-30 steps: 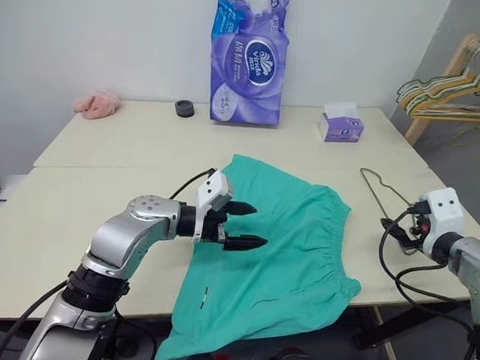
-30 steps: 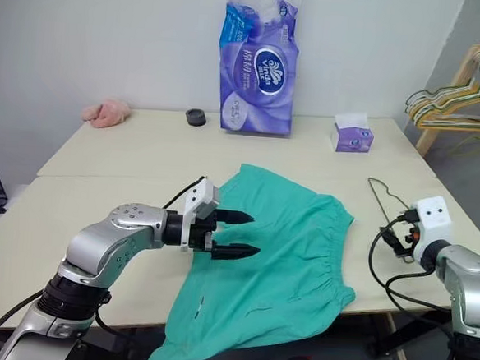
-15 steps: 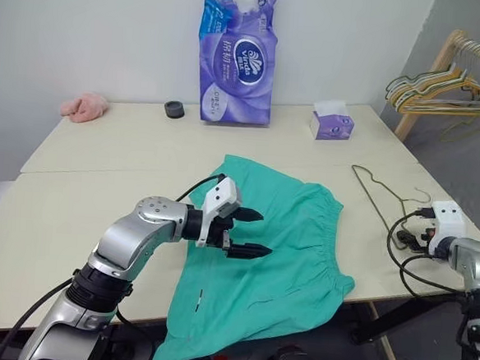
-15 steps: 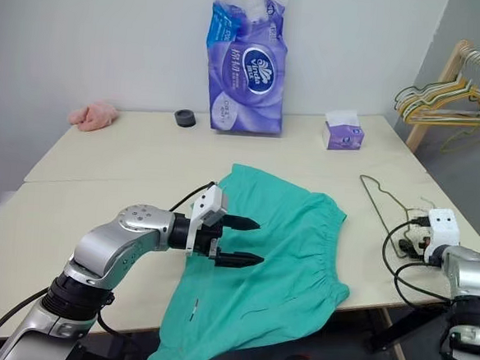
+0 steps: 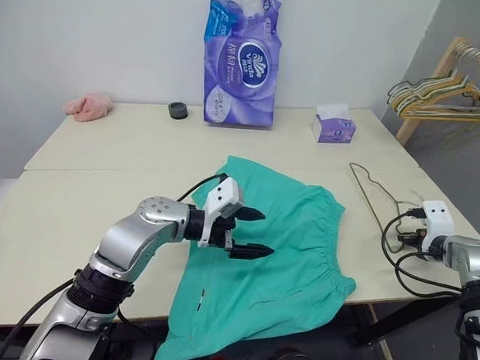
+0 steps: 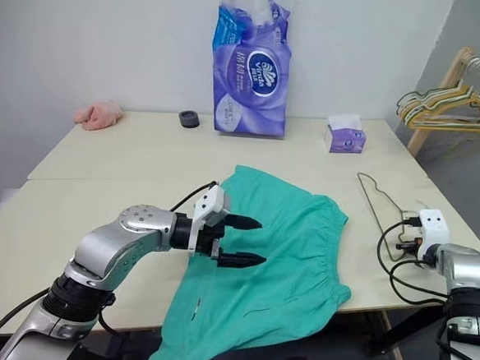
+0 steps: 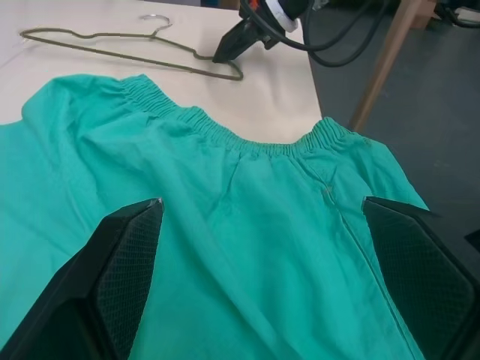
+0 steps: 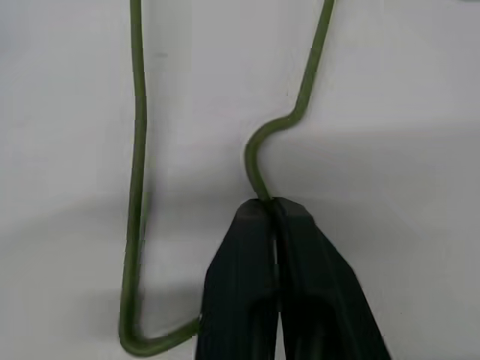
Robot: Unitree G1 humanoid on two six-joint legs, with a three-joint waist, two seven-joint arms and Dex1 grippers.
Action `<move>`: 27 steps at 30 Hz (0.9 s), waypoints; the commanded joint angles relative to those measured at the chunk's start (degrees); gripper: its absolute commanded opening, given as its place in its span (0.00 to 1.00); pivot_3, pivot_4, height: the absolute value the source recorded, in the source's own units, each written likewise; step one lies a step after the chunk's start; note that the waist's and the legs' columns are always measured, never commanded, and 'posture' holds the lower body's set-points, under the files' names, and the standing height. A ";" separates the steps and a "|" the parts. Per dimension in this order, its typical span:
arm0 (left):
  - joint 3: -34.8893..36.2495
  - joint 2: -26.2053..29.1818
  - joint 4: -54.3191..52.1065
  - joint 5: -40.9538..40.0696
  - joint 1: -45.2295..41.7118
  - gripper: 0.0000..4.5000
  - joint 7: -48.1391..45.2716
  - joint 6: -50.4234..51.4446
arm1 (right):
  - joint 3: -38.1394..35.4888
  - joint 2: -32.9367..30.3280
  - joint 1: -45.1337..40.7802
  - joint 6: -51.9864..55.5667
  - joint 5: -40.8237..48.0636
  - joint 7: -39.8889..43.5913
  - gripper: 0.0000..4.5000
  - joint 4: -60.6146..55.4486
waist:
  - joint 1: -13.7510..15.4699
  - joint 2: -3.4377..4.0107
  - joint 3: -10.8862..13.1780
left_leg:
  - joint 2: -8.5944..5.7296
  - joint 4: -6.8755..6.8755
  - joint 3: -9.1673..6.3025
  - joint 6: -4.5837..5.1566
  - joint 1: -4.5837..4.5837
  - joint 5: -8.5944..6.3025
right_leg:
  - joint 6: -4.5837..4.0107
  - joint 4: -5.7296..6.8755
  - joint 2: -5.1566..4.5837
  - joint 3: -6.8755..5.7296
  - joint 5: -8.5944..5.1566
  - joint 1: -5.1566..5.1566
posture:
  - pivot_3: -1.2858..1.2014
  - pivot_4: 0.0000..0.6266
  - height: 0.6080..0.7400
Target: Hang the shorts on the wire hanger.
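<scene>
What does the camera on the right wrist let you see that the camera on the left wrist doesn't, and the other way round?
Right wrist view alone: the right gripper from close up, fingers pressed together on the wire hanger just below its bend.

Left wrist view alone: the teal shorts with their gathered waistband, spread flat on the table, and the left gripper with its fingers wide apart above the fabric.

Both: the hanger lying on the pale tabletop, with the right gripper's black tip at the wire.
</scene>
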 commanded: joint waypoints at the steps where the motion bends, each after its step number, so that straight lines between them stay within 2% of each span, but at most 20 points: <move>1: 2.26 -2.16 2.62 2.45 -2.03 1.00 5.08 -3.03 | 0.48 0.00 2.95 -1.80 -1.97 -2.96 0.00 -3.13 | 0.17 0.00 0.01 | 0.00 0.01 0.00 0.00 0.00 0.00 | 0.01 -0.01 -0.02 0.00 0.00 0.01 | 0.46 0.06 1.00; 5: 3.85 -4.29 8.10 5.29 -4.23 1.00 10.44 -5.43 | -1.12 -0.01 5.07 -3.31 -1.98 -5.52 0.00 -9.06 | 0.39 0.11 0.07 | -0.03 0.01 0.01 0.00 -0.02 0.00 | 0.25 -0.04 -0.04 0.02 -0.11 -0.01 | 0.46 0.06 1.00; 9: 6.70 -5.75 14.35 7.46 -7.11 1.00 15.39 -7.49 | -1.15 -1.61 8.50 -6.96 -3.58 -6.99 0.00 -19.74 | 0.35 0.39 0.25 | -0.03 -0.02 0.02 0.01 -0.11 -0.01 | 0.27 -0.02 -0.25 0.03 -0.12 -0.12 | 0.46 0.07 1.00; 12: 9.73 -6.27 18.83 7.04 -9.97 1.00 16.48 -9.09 | 1.01 -4.01 11.47 -11.11 -7.04 -6.86 0.00 -28.99 | 0.10 0.68 0.48 | -0.03 -0.04 0.06 0.00 -0.13 -0.02 | 0.32 0.00 -0.27 0.05 -0.15 -0.19 | 0.46 0.07 1.00; 15: 12.74 -6.35 23.43 5.47 -13.48 1.00 15.98 -9.24 | 4.20 -6.31 13.82 -16.33 -11.41 -6.55 0.00 -35.62 | -0.21 0.68 0.52 | -0.02 -0.07 0.09 -0.01 -0.16 -0.02 | 0.36 0.07 -0.25 0.08 -0.17 -0.30 | 0.45 0.07 1.00; 21: 14.34 -1.88 30.32 0.94 -19.75 1.00 3.29 -6.00 | 13.10 -12.85 15.05 -35.72 -25.11 -7.52 0.00 -41.33 | -0.38 0.64 0.66 | 0.00 -0.08 0.17 -0.05 -0.20 -0.05 | 0.45 0.10 -0.05 0.06 -0.23 -0.40 | 0.45 0.07 1.00; 27: 9.43 3.48 35.40 3.88 -21.98 1.00 -8.50 -6.03 | 16.05 -12.93 13.00 -48.18 -31.08 -8.74 0.00 -40.67 | -0.52 0.43 0.94 | -0.02 -0.06 0.19 -0.07 -0.20 -0.06 | 0.46 0.11 -0.02 0.09 -0.24 -0.41 | 0.45 0.07 1.00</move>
